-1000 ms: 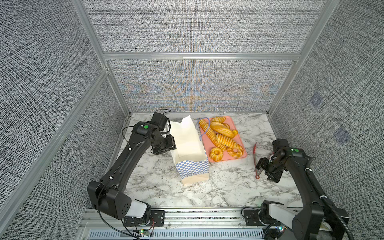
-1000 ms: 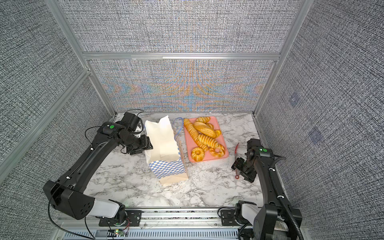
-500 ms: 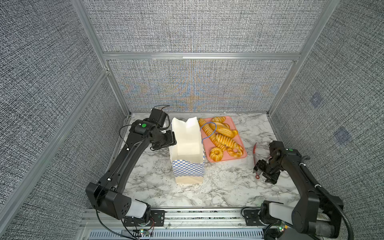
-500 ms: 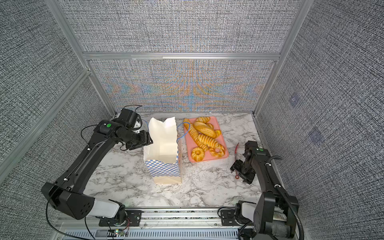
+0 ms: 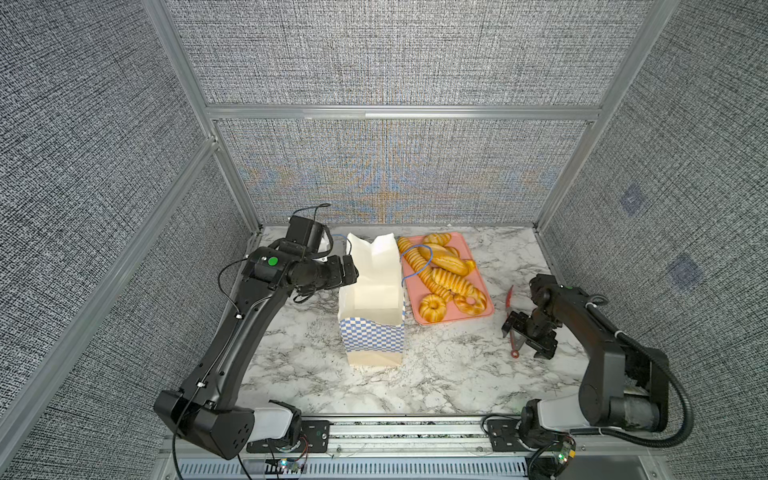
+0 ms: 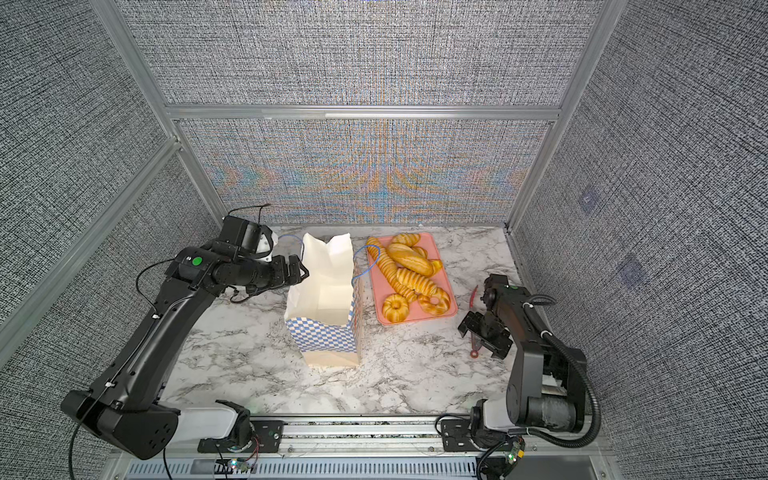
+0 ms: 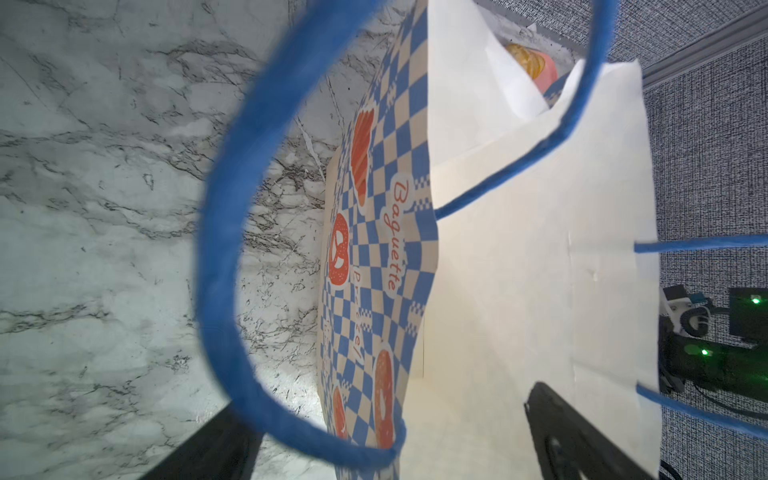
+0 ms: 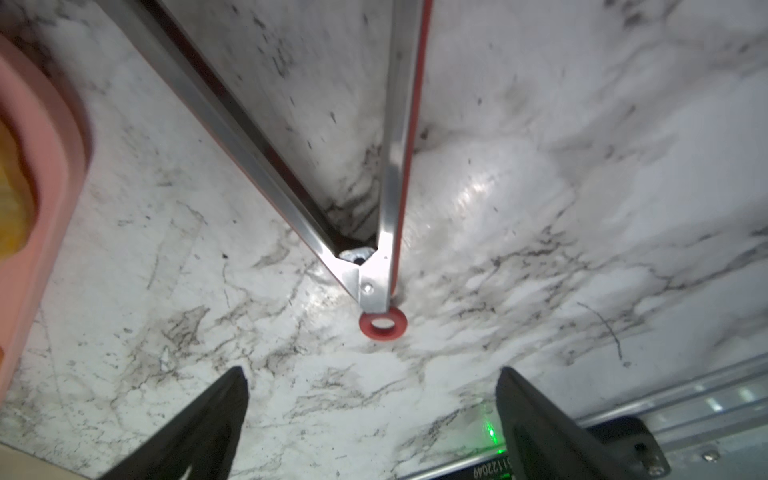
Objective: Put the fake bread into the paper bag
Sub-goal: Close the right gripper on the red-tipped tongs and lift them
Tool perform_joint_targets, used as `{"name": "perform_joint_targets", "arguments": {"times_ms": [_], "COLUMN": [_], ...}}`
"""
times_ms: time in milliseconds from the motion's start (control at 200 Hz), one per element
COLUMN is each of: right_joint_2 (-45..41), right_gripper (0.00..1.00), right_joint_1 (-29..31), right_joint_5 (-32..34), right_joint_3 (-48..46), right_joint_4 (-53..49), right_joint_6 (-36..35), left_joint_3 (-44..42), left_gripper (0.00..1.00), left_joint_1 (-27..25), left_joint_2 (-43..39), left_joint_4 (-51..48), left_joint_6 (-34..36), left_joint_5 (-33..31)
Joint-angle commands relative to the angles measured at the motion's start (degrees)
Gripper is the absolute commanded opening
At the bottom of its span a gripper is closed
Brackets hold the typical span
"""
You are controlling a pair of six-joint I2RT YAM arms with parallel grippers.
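The paper bag stands upright and open-topped mid-table in both top views. Right of it, the fake bread lies piled on a pink tray. My left gripper is open at the bag's left rim. In the left wrist view the bag wall runs between its fingers, untouched, one finger outside and one over the cream inside; a blue cord handle loops in front. My right gripper hangs open, empty, over the hinge end of red tongs.
The red tongs lie on the marble between the tray and the right arm, ring end towards the front. The tray's edge shows in the right wrist view. Enclosure walls stand close on three sides, with a metal rail along the front.
The bag has gone from leaning to upright, and my left gripper has opened at its rim. My right gripper came down over the tongs' hinge end and opened wider.
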Motion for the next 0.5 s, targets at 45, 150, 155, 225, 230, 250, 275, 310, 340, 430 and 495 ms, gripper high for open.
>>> {"name": "perform_joint_targets", "arguments": {"times_ms": [45,150,155,225,230,250,275,310,340,430,495], "right_joint_2": [4.1,6.1,6.2,7.7,7.8,8.2,8.7,9.2,9.5,10.4,11.5], "right_gripper": [0.95,0.96,0.96,0.95,0.95,0.95,0.95,0.95,0.95,0.94,0.94], "right_joint_1": [0.2,0.3,0.3,0.3,0.3,0.3,0.3,0.3,0.4,0.5,0.5], "right_joint_5": [3.6,3.7,3.7,4.0,4.1,4.0,3.8,3.3,2.9,2.9,3.5], "right_joint_3": [2.3,3.1,3.1,3.1,3.1,3.1,3.1,4.9,5.2,6.0,6.9], "right_joint_4": [2.1,3.9,3.9,4.7,4.8,5.1,5.5,6.2,6.8,7.7,7.8], "right_joint_6": [-3.8,-5.9,-6.0,-7.1,-7.2,-7.5,-8.0,-8.6,-9.0,-9.9,-10.5], "left_joint_3": [-0.3,-0.9,-0.9,-1.4,-1.4,-1.6,-1.8,-2.2,-2.5,-3.7,-4.4], "left_gripper": [0.99,0.98,0.98,0.98,0.98,0.98,0.98,0.98,0.98,0.98,0.98], "left_joint_1": [0.0,0.0,0.0,0.0,0.0,0.0,0.0,0.0,0.0,0.1,0.0], "left_joint_2": [-0.9,-2.1,-2.2,-3.2,-3.2,-3.5,-3.8,-4.4,-4.9,-6.1,-6.8], "left_joint_4": [1.6,2.1,2.1,2.4,2.5,2.6,2.8,2.9,3.0,3.5,3.8], "left_joint_6": [-0.2,-0.6,-0.6,-0.9,-0.9,-0.9,-1.0,-1.0,-1.1,-1.4,-1.5], "left_joint_5": [-1.0,-1.8,-1.9,-2.5,-2.5,-2.6,-2.8,-3.2,-3.6,-4.8,-5.3]}}
